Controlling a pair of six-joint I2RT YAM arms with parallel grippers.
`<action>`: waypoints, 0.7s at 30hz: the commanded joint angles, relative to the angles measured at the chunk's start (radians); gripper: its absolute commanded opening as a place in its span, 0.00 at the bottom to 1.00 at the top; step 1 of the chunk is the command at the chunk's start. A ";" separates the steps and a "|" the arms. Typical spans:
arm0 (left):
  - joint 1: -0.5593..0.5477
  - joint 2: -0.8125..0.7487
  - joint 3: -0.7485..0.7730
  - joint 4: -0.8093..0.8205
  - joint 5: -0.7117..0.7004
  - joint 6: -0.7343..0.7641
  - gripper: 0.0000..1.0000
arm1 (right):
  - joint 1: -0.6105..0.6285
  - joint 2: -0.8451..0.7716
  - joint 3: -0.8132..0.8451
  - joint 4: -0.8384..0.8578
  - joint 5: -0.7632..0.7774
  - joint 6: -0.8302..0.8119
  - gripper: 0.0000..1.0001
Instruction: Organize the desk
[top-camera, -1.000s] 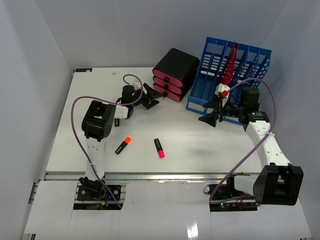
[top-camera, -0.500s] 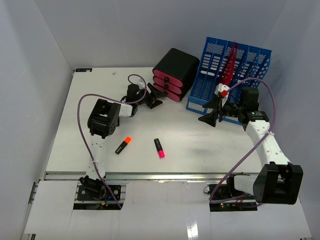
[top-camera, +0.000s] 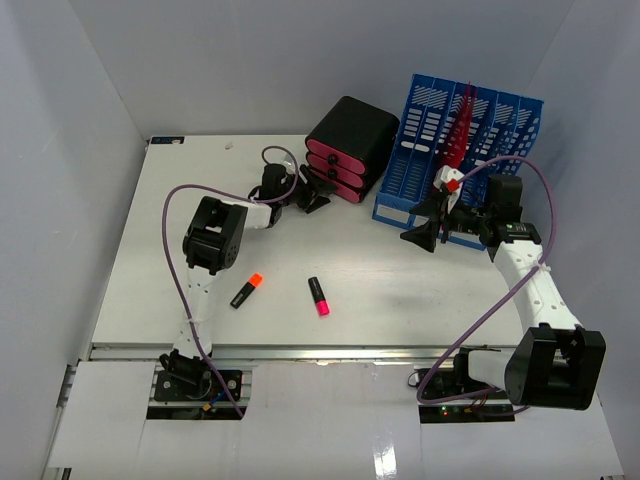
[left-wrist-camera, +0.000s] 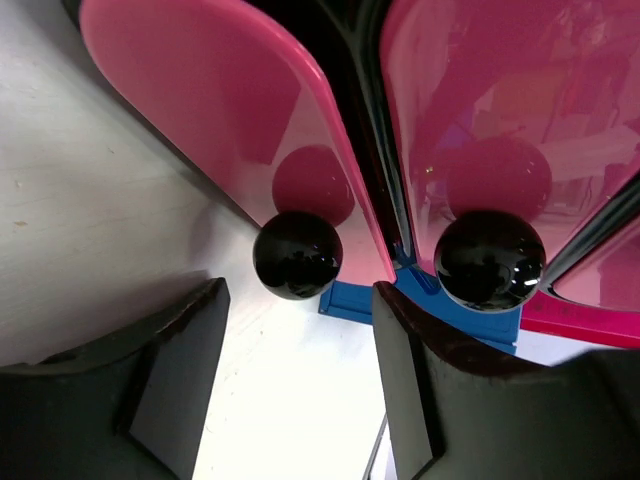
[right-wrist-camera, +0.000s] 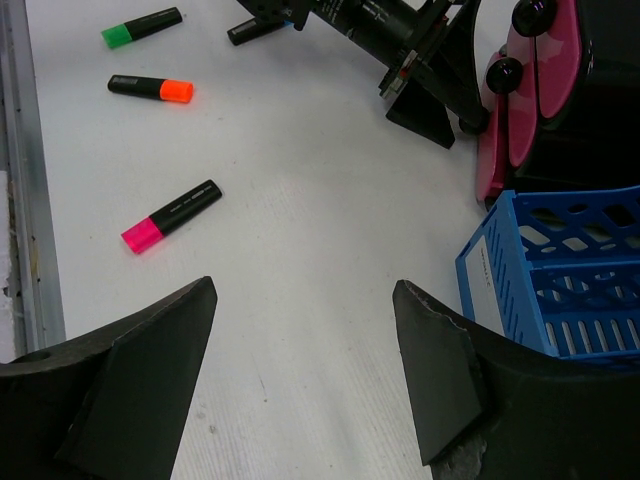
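On the white desk (top-camera: 380, 290) a black drawer unit (top-camera: 352, 140) with pink fronts stands at the back. My left gripper (top-camera: 315, 192) is right in front of it, open. In the left wrist view a black knob (left-wrist-camera: 297, 255) of the lowest pink drawer (left-wrist-camera: 215, 110) sits just beyond the tips of my fingers (left-wrist-camera: 175, 370), between them and untouched. A second knob (left-wrist-camera: 489, 259) is off to the right. My right gripper (top-camera: 428, 228) hovers open and empty in front of the blue file rack (top-camera: 465, 150).
An orange highlighter (top-camera: 246, 290) and a pink highlighter (top-camera: 318, 296) lie in front of the middle of the desk. The right wrist view also shows a green highlighter (right-wrist-camera: 142, 26) by the left arm. Pale grey walls enclose the desk; a metal rail (top-camera: 330, 352) runs along the front.
My left gripper has reached further right and back, up to the drawer fronts, and its jaws have narrowed somewhat. The right arm has barely shifted.
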 joint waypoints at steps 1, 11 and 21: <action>0.001 -0.010 0.034 -0.039 -0.038 0.010 0.68 | -0.004 -0.005 0.002 0.020 -0.023 0.009 0.78; 0.004 0.011 0.082 -0.101 -0.141 -0.005 0.53 | -0.007 -0.006 -0.003 0.021 -0.039 0.006 0.78; 0.010 -0.008 0.048 -0.066 -0.140 -0.019 0.40 | -0.012 -0.006 -0.009 0.020 -0.050 0.002 0.78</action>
